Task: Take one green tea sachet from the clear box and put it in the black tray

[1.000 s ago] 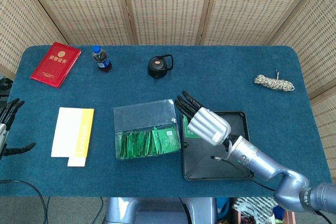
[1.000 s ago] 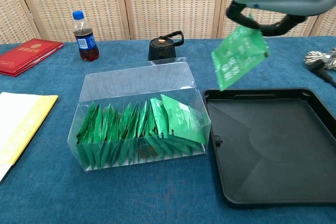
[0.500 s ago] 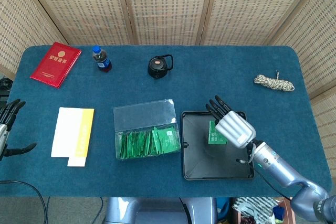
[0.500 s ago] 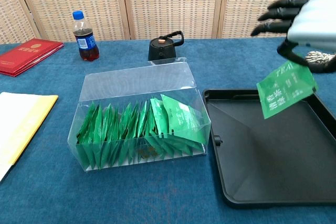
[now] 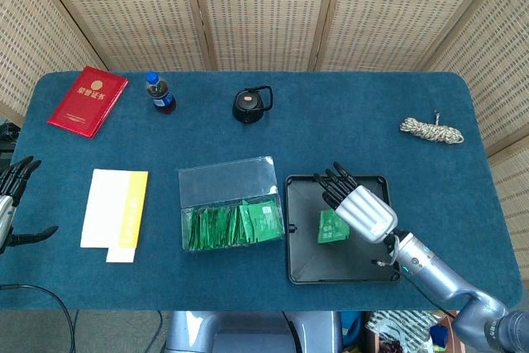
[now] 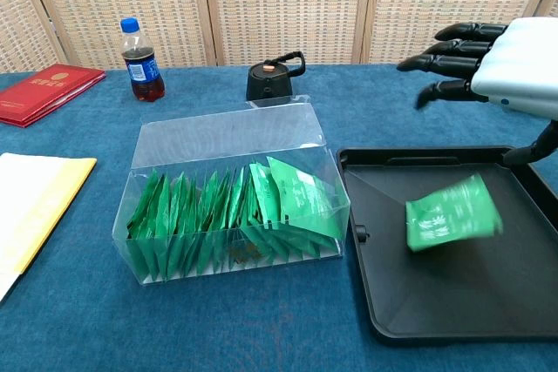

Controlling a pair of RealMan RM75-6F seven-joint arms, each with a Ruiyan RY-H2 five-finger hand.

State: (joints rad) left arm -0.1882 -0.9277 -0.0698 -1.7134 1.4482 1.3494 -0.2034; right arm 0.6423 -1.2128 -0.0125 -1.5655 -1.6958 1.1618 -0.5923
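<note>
A green tea sachet (image 5: 332, 226) (image 6: 452, 213) lies blurred in the black tray (image 5: 307, 265) (image 6: 410, 315), free of any hand. My right hand (image 5: 355, 204) (image 6: 488, 58) hovers above the tray with fingers spread and nothing in it. The clear box (image 5: 230, 204) (image 6: 228, 137) left of the tray holds several upright green sachets (image 5: 231, 224) (image 6: 228, 208). At the far left table edge my left hand (image 5: 11, 196) shows its fingers apart, holding nothing; it is not seen in the chest view.
A black kettle-like pot (image 5: 251, 105) (image 6: 272, 78), a cola bottle (image 5: 160, 93) (image 6: 139, 59) and a red booklet (image 5: 88, 101) (image 6: 42, 91) stand at the back. A white and yellow paper (image 5: 116, 212) (image 6: 26, 202) lies left of the box. A coiled rope (image 5: 431, 130) sits back right.
My right hand has let go of the sachet, which dropped into the tray. The hand shifted slightly right and its fingers spread.
</note>
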